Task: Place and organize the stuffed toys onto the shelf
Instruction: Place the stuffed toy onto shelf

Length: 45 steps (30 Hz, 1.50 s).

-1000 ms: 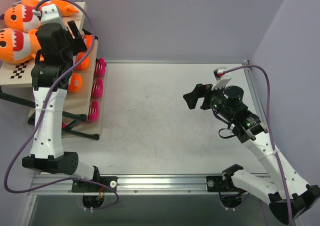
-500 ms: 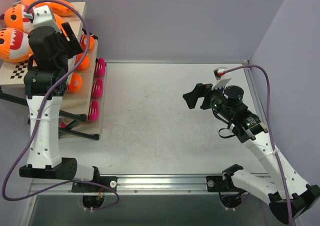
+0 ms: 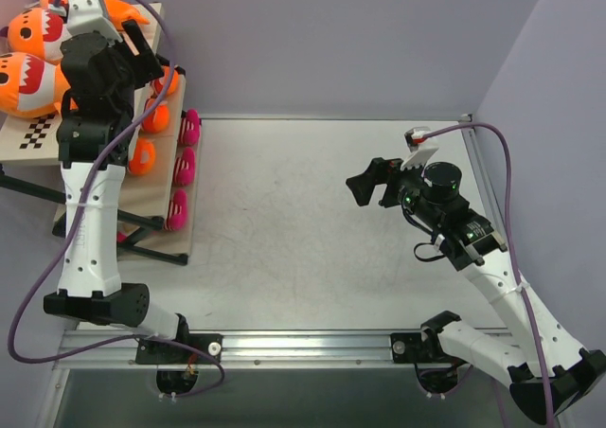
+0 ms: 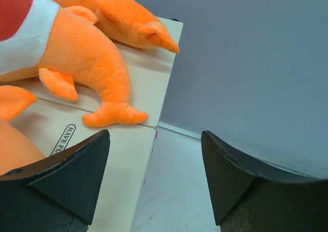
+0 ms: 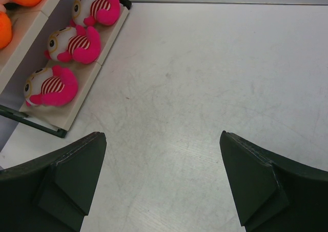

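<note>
walls [image 3: 341, 40]: plain lavender | table [image 3: 303, 229]: white, scuffed | near edge: aluminium rail [image 3: 312, 338] | light: even

Fuzzy plush sharks [image 4: 87, 62] on smooth, matt cream boards [image 4: 128, 160]

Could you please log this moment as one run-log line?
left gripper: open, empty, at shelf top | right gripper: open, empty, above table | orange sharks, pink striped dolls: shelved

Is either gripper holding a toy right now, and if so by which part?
Nothing is held: the left gripper and the right gripper both stand open and empty.
</note>
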{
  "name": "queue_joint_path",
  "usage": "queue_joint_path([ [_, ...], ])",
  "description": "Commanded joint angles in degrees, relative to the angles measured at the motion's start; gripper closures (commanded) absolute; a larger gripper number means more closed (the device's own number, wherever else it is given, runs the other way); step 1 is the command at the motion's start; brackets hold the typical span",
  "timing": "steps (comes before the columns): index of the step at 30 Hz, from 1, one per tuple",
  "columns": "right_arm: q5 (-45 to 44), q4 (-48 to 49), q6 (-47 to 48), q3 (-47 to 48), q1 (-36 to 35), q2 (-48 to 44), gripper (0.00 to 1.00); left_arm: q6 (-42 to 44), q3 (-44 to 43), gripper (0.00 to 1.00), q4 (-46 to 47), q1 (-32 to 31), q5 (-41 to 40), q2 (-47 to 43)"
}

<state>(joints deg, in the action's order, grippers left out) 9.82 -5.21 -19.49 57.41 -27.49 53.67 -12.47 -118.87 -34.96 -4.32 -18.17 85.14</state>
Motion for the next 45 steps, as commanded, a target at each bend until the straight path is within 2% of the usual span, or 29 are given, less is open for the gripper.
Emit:
queue_joint_path([
  [1,-0.5,2.5,0.1,-0.1,-0.3,0.1,0.01,0.3,-1.7,0.20,5.9,0.3,-1.8,2.7],
  [7,-0.2,2.4,0.8,0.7,-0.3,2.3,0.01,2.5,0.5,0.20,13.0,0.3,-3.8,4.5],
  [15,-0.1,2.8,2.0,2.5,-0.3,5.3,0.01,3.7,-1.1,0.20,16.3,0.3,2.7,9.1],
  [23,-0.3,2.9,2.3,2.0,-0.3,5.4,0.01,2.2,-5.1,0.18,14.2,1.5,3.1,13.7],
  [27,-0.3,2.9,1.5,1.3,-0.2,4.5,0.01,-0.2,-8.6,0.18,9.8,2.6,4.9,16.0],
  [30,-1.0,3.6,1.4,0.3,-0.2,2.5,0.01,-1.2,-11.2,0.18,6.0,2.6,3.2,17.0],
  [45,-0.4,3.3,2.3,0.3,-0.1,2.3,0.01,-0.6,-10.4,0.18,0.7,2.9,-3.0,14.7],
])
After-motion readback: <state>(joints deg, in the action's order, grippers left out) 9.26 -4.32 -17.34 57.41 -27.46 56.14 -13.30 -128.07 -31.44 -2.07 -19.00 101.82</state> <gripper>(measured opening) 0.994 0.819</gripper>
